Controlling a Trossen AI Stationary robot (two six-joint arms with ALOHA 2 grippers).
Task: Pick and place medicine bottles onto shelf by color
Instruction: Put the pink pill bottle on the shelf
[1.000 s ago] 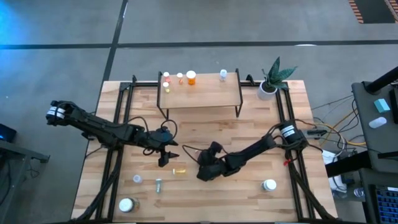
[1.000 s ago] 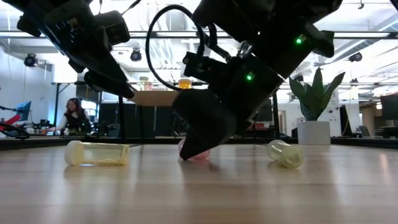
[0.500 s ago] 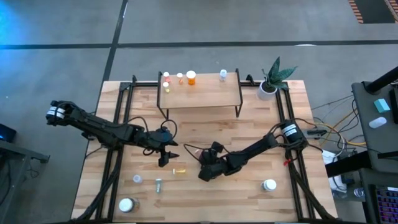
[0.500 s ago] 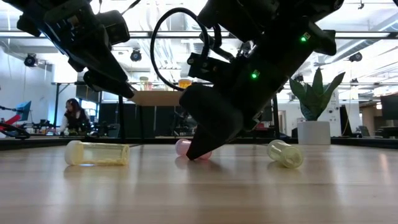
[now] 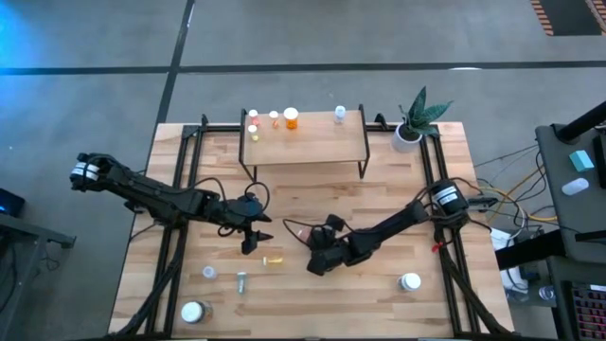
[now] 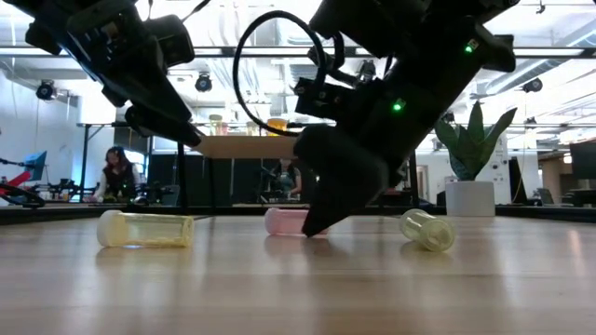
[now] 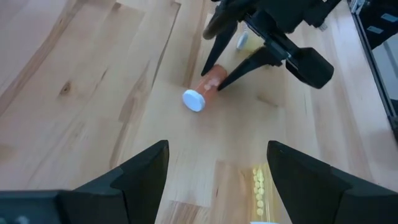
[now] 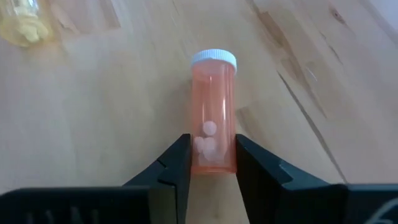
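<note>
Right gripper (image 8: 211, 163): fingers closed against one orange bottle (image 8: 213, 112) lying on table (image 5: 398, 199). Left gripper (image 5: 254, 237): open, empty, nearby. Five bottles counted on shelf (image 5: 308, 142).

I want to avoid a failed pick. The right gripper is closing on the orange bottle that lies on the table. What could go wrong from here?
1. The right gripper pinches only the bottom end of the orange bottle, far from its white cap. When lifted, the bottle may tilt or slip out.
2. The bottle lies on its side on the table, so it may roll away if the fingers close unevenly.
3. The left gripper hovers open close by, so the arms could bump.
</note>
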